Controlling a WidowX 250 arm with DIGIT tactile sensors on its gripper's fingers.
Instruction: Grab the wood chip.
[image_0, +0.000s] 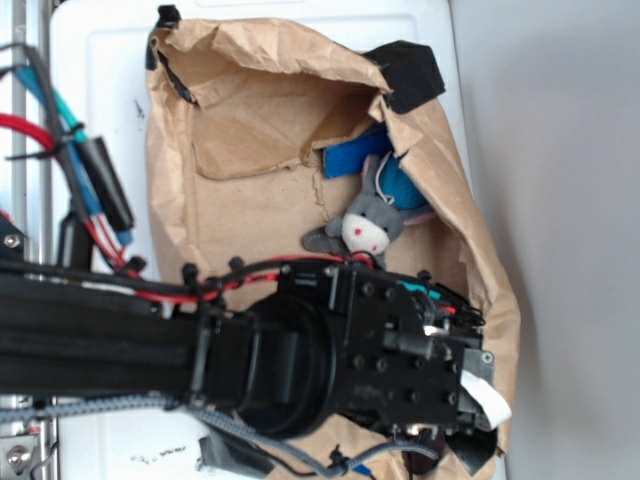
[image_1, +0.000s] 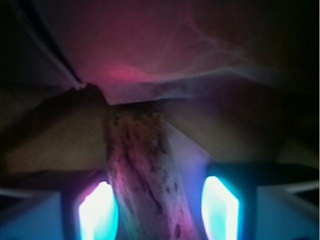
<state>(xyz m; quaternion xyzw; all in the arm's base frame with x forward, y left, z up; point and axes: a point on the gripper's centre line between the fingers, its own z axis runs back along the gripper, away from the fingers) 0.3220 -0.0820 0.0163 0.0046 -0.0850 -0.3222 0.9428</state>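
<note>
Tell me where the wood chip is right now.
In the wrist view, the wood chip lies between the gripper's two glowing fingers; the exterior view hides it.

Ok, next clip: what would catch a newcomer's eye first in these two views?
In the exterior view, the black arm fills the lower half, reaching into a crumpled brown paper bag, with a grey plush donkey on something blue just above it. In the dim, pink-lit wrist view, the wood chip runs up between the end effector's two glowing cyan fingers. Contact cannot be told.
</note>
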